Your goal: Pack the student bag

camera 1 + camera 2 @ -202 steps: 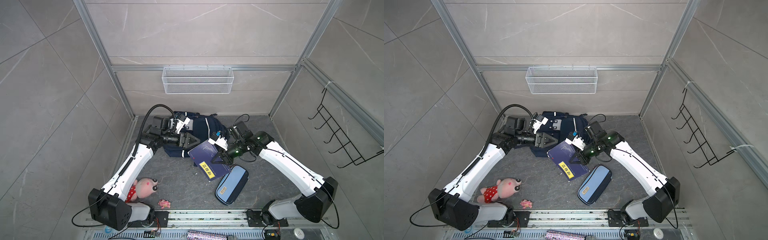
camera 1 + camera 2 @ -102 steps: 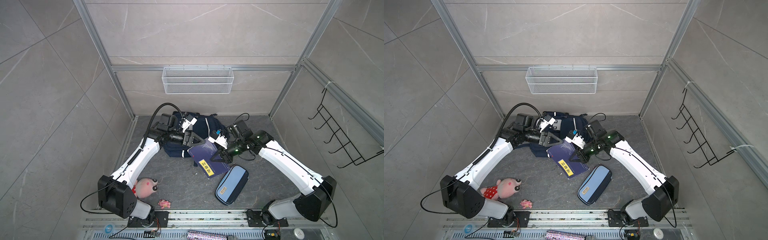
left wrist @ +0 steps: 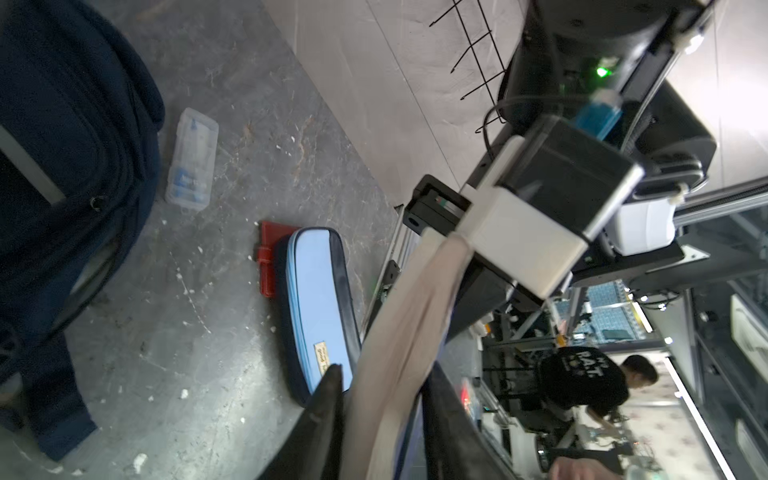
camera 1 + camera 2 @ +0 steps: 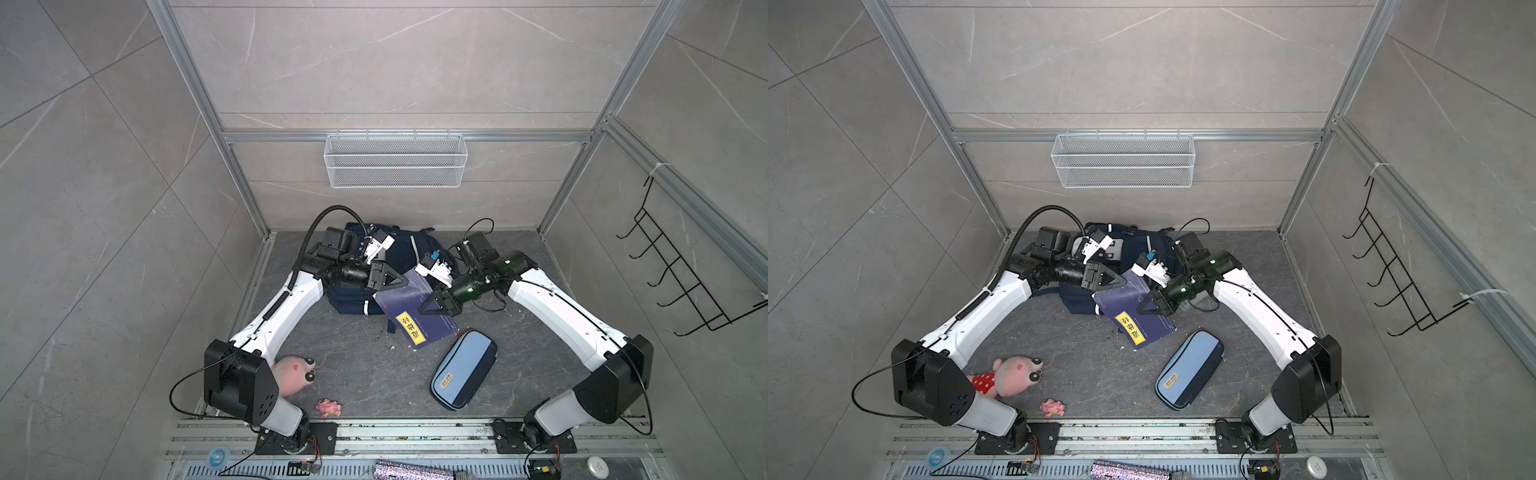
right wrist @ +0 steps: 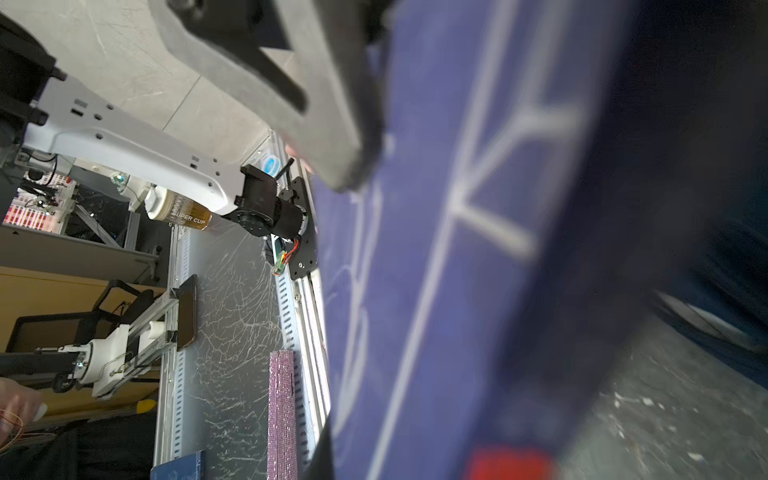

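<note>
Pinched in the left tool (image 4: pixel 402 282): the 12 o'clock corner of a navy book (image 4: pixel 399 301) with a yellow label. Pressed together on its 3 o'clock edge: the right tool (image 4: pixel 424 309). Behind them, at 12 o'clock on the worktop (image 4: pixel 357 365), partly overlapped by the book: the student bag (image 4: pixel 401 255). At 5 o'clock from the book, apart: a light-blue pencil case (image 4: pixel 463 370).

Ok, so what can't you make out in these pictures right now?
Student bag opening: both top views, covered by the arms and the book.
Book cover print: right wrist view, blurred; its yellow label, both top views, too small.
Whether the left fingers clamp the book: left wrist view, contact in shadow.
Plush toy body: in a top view, behind the left arm's base.
</note>
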{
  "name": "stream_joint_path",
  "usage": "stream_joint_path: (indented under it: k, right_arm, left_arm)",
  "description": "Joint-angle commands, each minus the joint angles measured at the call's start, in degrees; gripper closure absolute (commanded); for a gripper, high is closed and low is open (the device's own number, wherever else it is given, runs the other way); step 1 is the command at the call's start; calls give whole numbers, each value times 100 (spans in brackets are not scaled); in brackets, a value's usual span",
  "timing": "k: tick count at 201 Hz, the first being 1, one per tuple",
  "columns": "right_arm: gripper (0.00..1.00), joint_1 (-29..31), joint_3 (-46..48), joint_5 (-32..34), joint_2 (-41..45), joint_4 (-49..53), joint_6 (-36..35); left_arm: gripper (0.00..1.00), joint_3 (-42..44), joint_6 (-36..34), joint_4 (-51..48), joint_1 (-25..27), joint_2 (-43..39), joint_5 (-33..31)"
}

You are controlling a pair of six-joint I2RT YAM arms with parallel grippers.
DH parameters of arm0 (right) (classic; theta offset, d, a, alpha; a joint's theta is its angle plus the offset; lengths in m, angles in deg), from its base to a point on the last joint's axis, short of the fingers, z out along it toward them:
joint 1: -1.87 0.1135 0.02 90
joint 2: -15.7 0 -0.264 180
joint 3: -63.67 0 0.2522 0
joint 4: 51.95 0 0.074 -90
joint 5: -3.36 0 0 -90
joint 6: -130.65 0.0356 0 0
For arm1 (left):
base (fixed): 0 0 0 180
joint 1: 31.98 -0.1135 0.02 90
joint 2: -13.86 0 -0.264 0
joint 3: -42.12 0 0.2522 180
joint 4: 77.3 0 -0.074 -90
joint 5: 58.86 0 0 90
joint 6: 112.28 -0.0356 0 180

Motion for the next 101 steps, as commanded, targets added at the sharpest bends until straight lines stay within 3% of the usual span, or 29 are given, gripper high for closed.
stream_joint_path:
  k: [1, 19, 35, 56, 79, 93, 101]
  right_arm:
    - [100, -92, -437, -121, -187, -555, -68]
    - [98, -131, -533, -70, -304, -582, 11]
    - [93, -150, -600, -35, -367, -583, 57]
    - [73, -210, -587, 31, -335, -591, 141]
    - [63, -341, -321, 148, -90, -749, 371]
    - [47, -459, -73, 151, 124, -901, 549]
    - [43, -532, 79, 151, 247, -978, 639]
  left_arm:
    - [86, -121, 68, -153, 77, 6, 383]
    - [100, -109, 119, -82, 64, 34, 408]
    - [100, -31, 306, 185, 10, 18, 440]
    - [100, 183, 822, 937, -104, -37, 452]
    - [100, 260, 1353, 1695, -360, -71, 357]
    - [100, 243, 1632, 2070, -515, -81, 287]
    - [100, 206, 1743, 2214, -595, -63, 274]
